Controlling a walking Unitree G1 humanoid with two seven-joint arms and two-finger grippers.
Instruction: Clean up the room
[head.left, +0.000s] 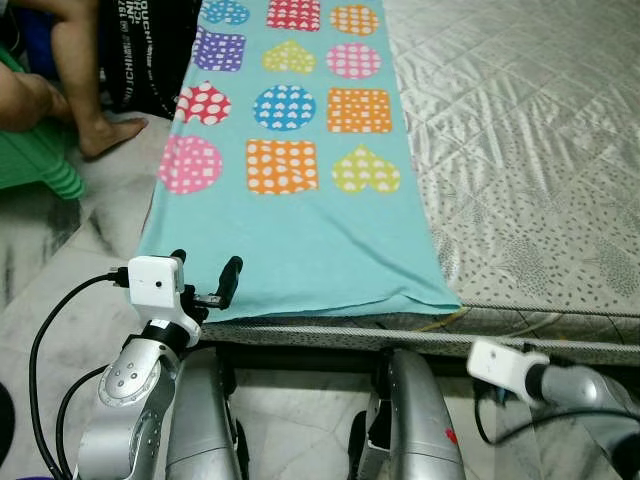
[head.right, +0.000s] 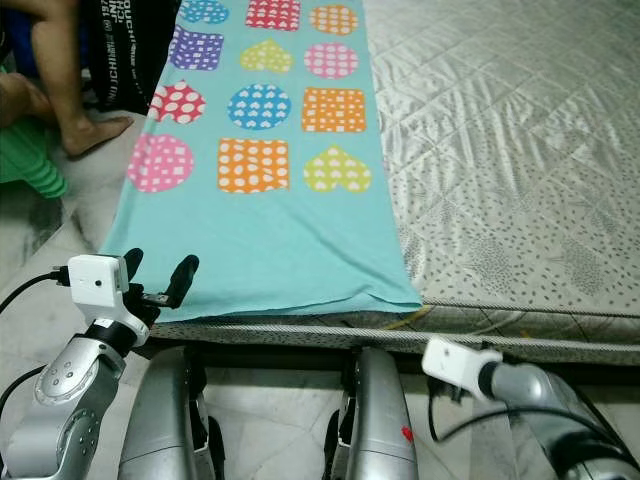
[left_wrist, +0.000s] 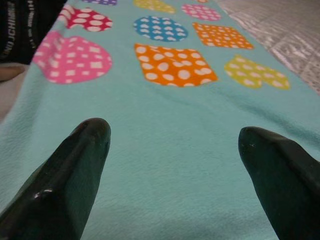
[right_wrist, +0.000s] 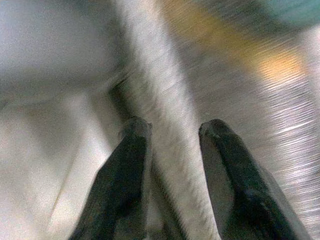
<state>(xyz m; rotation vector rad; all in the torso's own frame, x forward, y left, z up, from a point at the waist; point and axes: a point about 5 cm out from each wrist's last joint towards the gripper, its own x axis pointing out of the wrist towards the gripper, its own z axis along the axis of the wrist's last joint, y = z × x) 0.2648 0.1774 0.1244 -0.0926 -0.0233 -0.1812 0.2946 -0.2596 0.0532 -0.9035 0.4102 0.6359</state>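
Basically, left gripper (head.left: 205, 275) hovers with jaws wide, empty, at the blanket's (head.left: 290, 230) near left corner; blanket runs toward 12 o'clock along the mattress (head.left: 520, 170). Right gripper (right_wrist: 172, 132) sits lower, jaws parted, empty.

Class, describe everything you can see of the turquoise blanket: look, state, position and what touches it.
The turquoise blanket is a soft, fleece-like cloth printed with polka-dotted circles, squares and hearts in pink, orange, blue, yellow and red. It lies spread flat in a long strip on the left part of the quilted mattress, its near edge at the mattress end. The open left gripper hovers at its near left corner.
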